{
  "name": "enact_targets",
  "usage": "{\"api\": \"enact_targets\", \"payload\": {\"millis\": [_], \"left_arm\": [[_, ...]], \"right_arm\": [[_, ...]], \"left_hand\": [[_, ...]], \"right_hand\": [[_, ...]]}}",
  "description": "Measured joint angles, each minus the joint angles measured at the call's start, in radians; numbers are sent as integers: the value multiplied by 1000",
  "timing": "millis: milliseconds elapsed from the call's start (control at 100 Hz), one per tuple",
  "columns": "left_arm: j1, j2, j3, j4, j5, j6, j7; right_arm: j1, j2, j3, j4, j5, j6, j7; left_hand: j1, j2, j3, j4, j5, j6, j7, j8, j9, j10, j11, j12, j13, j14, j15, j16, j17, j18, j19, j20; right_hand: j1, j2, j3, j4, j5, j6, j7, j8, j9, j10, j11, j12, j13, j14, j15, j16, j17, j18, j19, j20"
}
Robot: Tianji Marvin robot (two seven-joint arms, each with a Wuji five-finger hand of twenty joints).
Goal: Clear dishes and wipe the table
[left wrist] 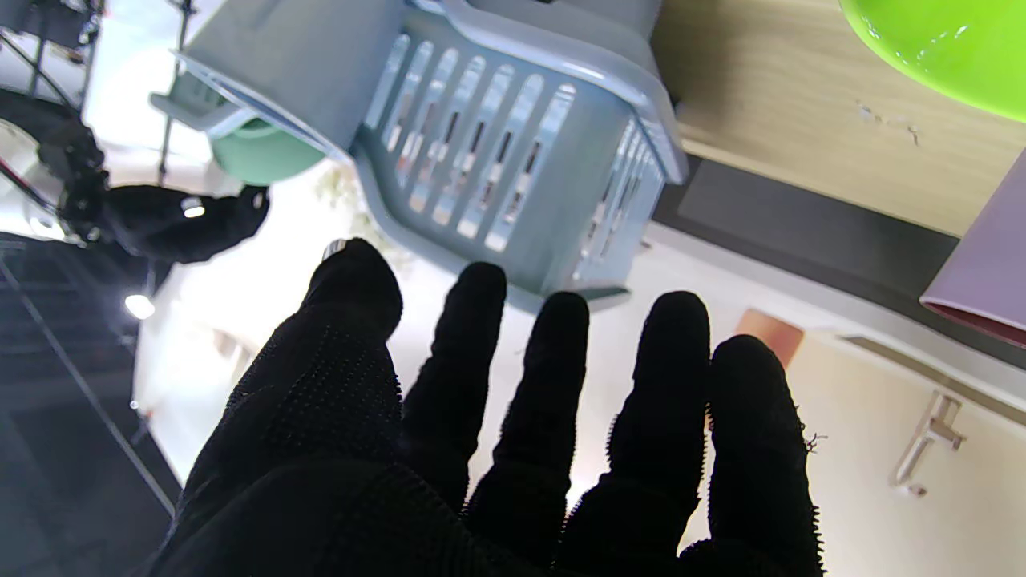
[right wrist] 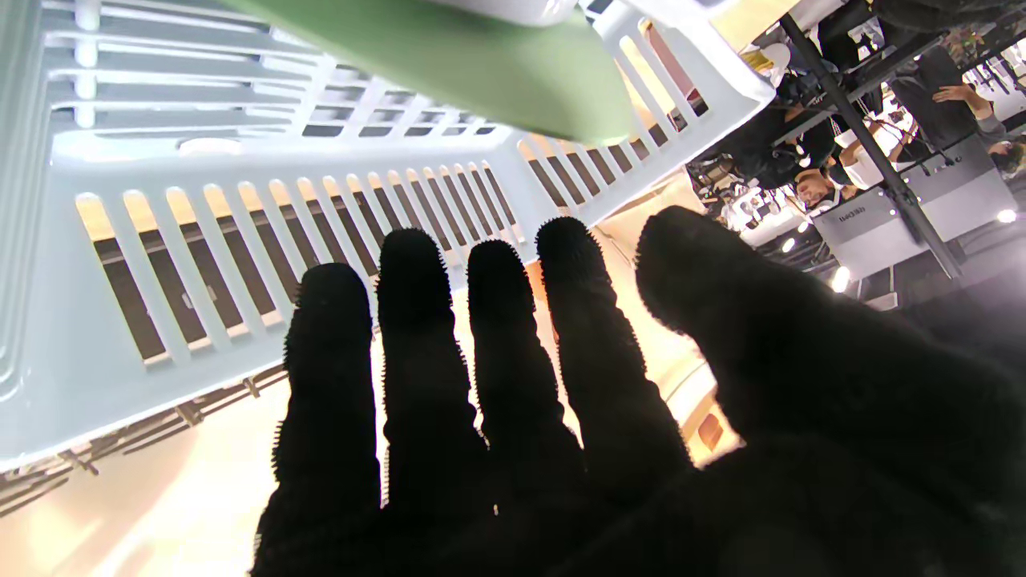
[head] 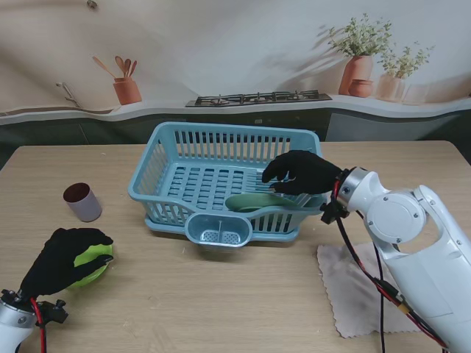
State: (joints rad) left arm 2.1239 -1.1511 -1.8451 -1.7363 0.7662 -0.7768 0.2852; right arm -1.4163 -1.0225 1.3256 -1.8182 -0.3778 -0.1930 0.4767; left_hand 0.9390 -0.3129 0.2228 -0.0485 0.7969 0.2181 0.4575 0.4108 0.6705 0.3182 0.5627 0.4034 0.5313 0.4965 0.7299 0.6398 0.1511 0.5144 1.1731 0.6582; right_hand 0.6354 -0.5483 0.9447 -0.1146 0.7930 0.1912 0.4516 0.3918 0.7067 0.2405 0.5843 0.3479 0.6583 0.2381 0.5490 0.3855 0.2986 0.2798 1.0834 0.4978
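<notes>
My left hand (head: 62,259), lower left, rests spread-fingered over the bowl (head: 93,262), which may skid; my right hand's fingers (head: 283,170), open, hover above the plate (head: 254,201).

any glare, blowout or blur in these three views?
Stand view: even, soft light, sharp throughout, faint shadows under the rack and cup. Left wrist: background past the left hand blown white, glare spots on the green bowl. Right wrist: right hand backlit to silhouette, plate close and soft.
</notes>
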Motion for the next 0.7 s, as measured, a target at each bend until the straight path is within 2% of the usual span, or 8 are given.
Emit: {"api": "enact_targets", "payload": {"millis": [220, 320, 350, 420, 430, 530, 700], "left_arm": [[0, 0, 0, 0, 4, 0, 1], [0, 0, 0, 0, 4, 0, 2], [0, 0, 0, 0, 4, 0, 2], [0, 0, 0, 0, 4, 0, 3], [0, 0, 0, 0, 4, 0, 3], [0, 0, 0, 0, 5, 0, 5], [1, 0, 0, 1, 8, 0, 9]], "right_arm": [[-42, -8, 61, -2, -22, -88, -75], [-60, -12, 88, -3, -40, -124, -105], [-65, -13, 97, -2, -48, -138, -116], [-78, -16, 119, -1, -60, -164, -141], [-79, -16, 121, -1, -61, -167, -144], [-93, -19, 145, 4, -80, -200, -172], [-118, -28, 194, 24, -136, -277, -263]], "left_hand": [[0, 0, 0, 0, 0, 0, 0, 0, 0, 0, 0, 0, 0, 0, 0, 0, 0, 0, 0, 0], [0, 0, 0, 0, 0, -1, 0, 0, 0, 0, 0, 0, 0, 0, 0, 0, 0, 0, 0, 0], [0, 0, 0, 0, 0, -1, 0, 0, 0, 0, 0, 0, 0, 0, 0, 0, 0, 0, 0, 0], [0, 0, 0, 0, 0, -1, 0, 0, 0, 0, 0, 0, 0, 0, 0, 0, 0, 0, 0, 0], [0, 0, 0, 0, 0, -1, 0, 0, 0, 0, 0, 0, 0, 0, 0, 0, 0, 0, 0, 0], [0, 0, 0, 0, 0, -1, 0, 0, 0, 0, 0, 0, 0, 0, 0, 0, 0, 0, 0, 0], [0, 0, 0, 0, 0, -1, 0, 0, 0, 0, 0, 0, 0, 0, 0, 0, 0, 0, 0, 0]], "right_hand": [[-1, 32, -42, 0, -14, -13, 26, 7, -13, -11, 29, 7, 0, -11, 33, 2, 3, -22, 30, 9], [28, 40, -54, -3, -48, -22, 113, -30, -13, -13, 53, 7, -10, -13, 57, 3, 7, -34, 49, 9], [36, 50, -82, -25, -67, -23, 156, -55, -14, -14, 63, 7, -10, -13, 63, 5, 12, -35, 53, 9], [66, 51, -89, -35, -95, -24, 208, -89, -24, -19, 78, 16, -10, -21, 81, 11, 14, -37, 72, 9], [71, 63, -103, -47, -95, -24, 231, -100, -24, -19, 80, 17, -10, -21, 84, 12, 15, -38, 72, 9], [102, 86, -112, -47, -117, -26, 305, -157, -24, -21, 101, 18, -10, -23, 106, 13, 26, -50, 85, 9], [128, 134, -136, -47, -166, -35, 399, -187, -37, -23, 134, 26, -20, -24, 141, 26, 30, -73, 109, 9]]}}
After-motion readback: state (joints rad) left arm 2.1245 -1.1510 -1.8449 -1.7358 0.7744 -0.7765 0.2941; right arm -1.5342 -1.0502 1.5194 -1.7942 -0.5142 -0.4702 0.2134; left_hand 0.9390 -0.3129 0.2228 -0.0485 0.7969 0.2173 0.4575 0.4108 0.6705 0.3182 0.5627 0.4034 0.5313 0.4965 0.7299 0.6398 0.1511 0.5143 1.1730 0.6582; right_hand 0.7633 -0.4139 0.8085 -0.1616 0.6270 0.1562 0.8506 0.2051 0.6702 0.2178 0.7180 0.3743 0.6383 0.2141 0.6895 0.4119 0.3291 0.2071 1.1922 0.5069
